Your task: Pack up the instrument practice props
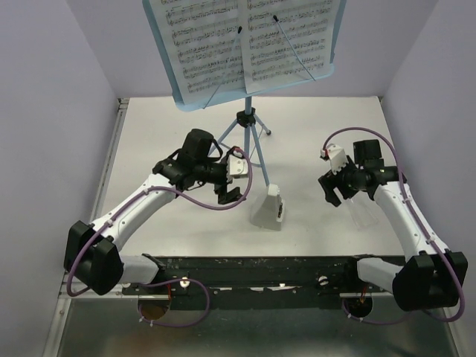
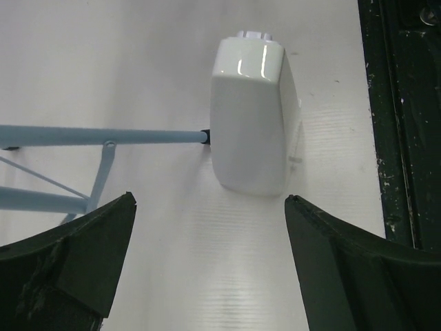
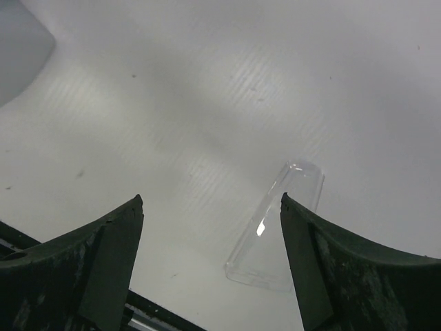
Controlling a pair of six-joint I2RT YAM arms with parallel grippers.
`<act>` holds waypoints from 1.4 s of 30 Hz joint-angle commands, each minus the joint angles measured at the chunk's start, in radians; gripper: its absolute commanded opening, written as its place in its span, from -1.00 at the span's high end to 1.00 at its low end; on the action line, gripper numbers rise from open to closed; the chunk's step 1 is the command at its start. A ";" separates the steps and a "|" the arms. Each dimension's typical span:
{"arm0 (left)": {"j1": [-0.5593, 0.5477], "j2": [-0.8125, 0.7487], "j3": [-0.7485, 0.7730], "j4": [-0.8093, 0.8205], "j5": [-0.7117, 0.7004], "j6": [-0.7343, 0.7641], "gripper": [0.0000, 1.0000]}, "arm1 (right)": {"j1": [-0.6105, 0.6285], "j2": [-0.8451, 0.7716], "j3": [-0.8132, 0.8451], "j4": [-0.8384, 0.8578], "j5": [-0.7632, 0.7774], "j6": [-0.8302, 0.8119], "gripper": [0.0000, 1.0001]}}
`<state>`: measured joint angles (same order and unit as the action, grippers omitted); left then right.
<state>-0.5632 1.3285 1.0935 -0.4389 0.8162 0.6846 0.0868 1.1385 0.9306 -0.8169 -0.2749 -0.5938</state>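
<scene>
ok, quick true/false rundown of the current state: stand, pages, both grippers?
1. Both sheet-music pages sit on the music stand. True.
2. The stand is folded flat. False: it stands upright on its tripod legs.
3. The left gripper is shut on a stand leg. False: it is open and empty, facing a white wedge-shaped box.
4. The right gripper is open, holding nothing. True.
5. A clear plastic cover lies on the table by the right gripper. True.
</scene>
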 commanded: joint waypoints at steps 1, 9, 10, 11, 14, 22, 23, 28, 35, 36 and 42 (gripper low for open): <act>0.023 -0.058 -0.075 0.031 -0.029 -0.100 -0.95 | -0.056 0.065 -0.019 -0.013 0.161 0.057 -0.73; 0.026 -0.067 -0.107 0.071 -0.057 -0.177 -0.93 | -0.180 0.282 0.063 -0.045 0.200 -0.004 -0.71; 0.028 -0.069 -0.112 0.074 -0.058 -0.180 -0.93 | -0.185 0.317 0.079 -0.060 0.203 -0.012 -0.71; 0.028 -0.071 -0.116 0.075 -0.060 -0.183 -0.93 | -0.196 0.349 0.094 -0.073 0.203 -0.018 -0.71; 0.031 -0.072 -0.122 0.078 -0.058 -0.184 -0.93 | -0.210 0.405 0.115 -0.082 0.226 -0.040 -0.70; 0.048 -0.063 -0.119 0.081 -0.054 -0.186 -0.93 | -0.239 0.487 0.151 -0.084 0.232 -0.064 -0.66; 0.049 -0.061 -0.119 0.081 -0.054 -0.186 -0.92 | -0.242 0.497 0.154 -0.087 0.230 -0.070 -0.65; 0.054 -0.054 -0.116 0.085 -0.049 -0.183 -0.92 | -0.252 0.570 0.166 -0.117 0.255 -0.118 -0.62; 0.065 -0.051 -0.119 0.086 -0.048 -0.183 -0.92 | -0.265 0.601 0.162 -0.117 0.269 -0.112 -0.61; 0.066 -0.049 -0.119 0.085 -0.046 -0.186 -0.92 | -0.265 0.606 0.163 -0.119 0.269 -0.109 -0.61; 0.072 -0.040 -0.115 0.092 -0.040 -0.186 -0.92 | -0.272 0.626 0.166 -0.116 0.307 -0.110 -0.58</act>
<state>-0.4988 1.2789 0.9771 -0.3630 0.7685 0.5060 -0.1738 1.7344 1.0790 -0.9157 -0.0277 -0.6907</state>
